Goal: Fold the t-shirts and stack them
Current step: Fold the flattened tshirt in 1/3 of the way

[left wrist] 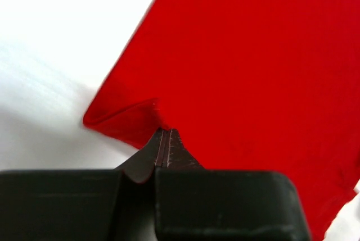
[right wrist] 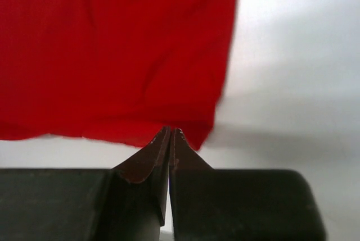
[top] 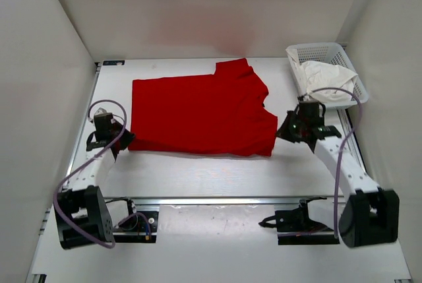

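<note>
I see the basket (top: 315,49) at the table's (top: 217,177) far right corner, holding the white shirt (top: 328,78). The left gripper (left wrist: 167,131) and right gripper (right wrist: 170,130) each pinch a near corner of the red shirt (top: 198,111).

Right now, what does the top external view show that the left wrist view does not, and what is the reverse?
Only the top view: the whole red t-shirt spread flat, the right hand at its near right corner, and the basket holding white cloth. Only the left wrist view: the left hand shut on the shirt's edge, with a small fold raised beside it. Both: the red t-shirt, the left hand and the white table.
</note>
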### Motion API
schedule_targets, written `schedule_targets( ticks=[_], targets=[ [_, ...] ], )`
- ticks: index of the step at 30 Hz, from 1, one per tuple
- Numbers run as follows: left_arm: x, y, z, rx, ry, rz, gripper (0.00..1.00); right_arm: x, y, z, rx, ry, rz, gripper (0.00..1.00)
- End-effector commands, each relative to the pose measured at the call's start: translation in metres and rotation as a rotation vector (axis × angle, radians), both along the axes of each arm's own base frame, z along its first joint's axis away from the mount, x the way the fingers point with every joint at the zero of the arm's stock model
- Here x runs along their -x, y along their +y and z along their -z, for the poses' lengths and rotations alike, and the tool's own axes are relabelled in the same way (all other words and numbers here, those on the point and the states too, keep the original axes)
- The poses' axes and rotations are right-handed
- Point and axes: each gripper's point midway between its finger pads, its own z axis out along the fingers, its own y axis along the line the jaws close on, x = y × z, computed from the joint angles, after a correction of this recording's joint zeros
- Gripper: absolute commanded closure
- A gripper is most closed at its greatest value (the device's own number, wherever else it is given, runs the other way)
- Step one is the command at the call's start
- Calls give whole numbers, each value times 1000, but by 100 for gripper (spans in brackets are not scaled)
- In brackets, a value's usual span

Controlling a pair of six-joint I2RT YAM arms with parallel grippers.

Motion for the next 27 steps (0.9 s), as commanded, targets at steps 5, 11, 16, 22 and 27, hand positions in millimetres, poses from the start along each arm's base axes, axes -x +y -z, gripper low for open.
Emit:
schedule_targets(
  ticks=[5,11,16,22,27],
  targets=[
    [-51,16,-19,47,-61,-95,100,-114,13,-40,4,-163,-50,100],
    [-74,29,-11,45,-40,-134,100,-170,15,-40,42,-178,-47,100],
    [-88,33,5,59,-3,-154,100,-209,19,-31,54,-161,-62,100],
    [-97,41,21,85,18,-176,91,-244,22,-18,48,-149,-76,100],
    [-108,40,16,101,-7,-153,66,-256,30,5,33,-96,-98,95]
  ],
)
